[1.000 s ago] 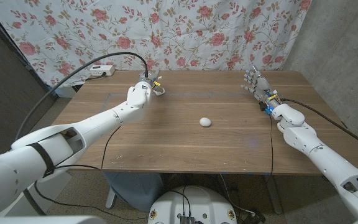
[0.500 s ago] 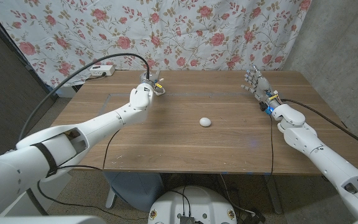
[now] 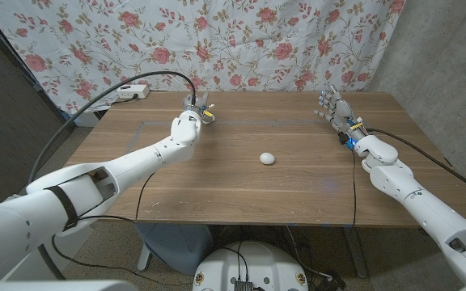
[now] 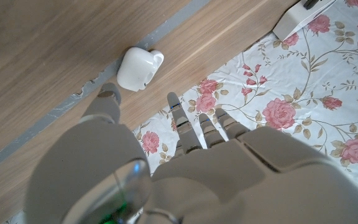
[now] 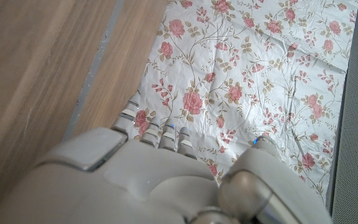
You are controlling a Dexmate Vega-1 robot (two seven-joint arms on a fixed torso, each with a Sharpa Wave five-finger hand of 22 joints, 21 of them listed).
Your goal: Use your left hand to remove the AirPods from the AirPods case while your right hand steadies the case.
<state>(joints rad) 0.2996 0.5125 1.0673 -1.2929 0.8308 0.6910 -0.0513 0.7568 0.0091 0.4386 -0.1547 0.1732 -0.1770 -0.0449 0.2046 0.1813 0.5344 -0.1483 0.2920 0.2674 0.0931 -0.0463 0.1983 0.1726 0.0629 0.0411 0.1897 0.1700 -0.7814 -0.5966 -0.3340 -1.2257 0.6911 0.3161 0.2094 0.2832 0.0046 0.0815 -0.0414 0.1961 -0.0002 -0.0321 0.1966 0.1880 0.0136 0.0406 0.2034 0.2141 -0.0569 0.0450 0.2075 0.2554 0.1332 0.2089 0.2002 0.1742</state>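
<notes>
The white earbud case [image 3: 267,158] lies closed, as far as can be told, on the wooden table [image 3: 241,194], between the two hands and well apart from both. Judged from this, neither step of the task has begun: nothing steadies the case and nothing has been taken out of it.

A second small white item [image 4: 139,68] lies just ahead of the left hand's fingertips [image 4: 174,99], on the far side of a grey tape line [image 4: 55,115]; it looks like an opened case or its lid, though which cannot be told. It is near the fingers but not touching them.

The left hand [image 3: 194,109] is at the far left part of the table on an outstretched arm, fingers apart and extended, holding nothing. The right hand [image 3: 332,107] points level forward above the table near the far right edge, fingers spread, holding nothing. A white power strip [image 3: 130,92] sits beyond the left hand, against the floral curtain [image 3: 241,40].
</notes>
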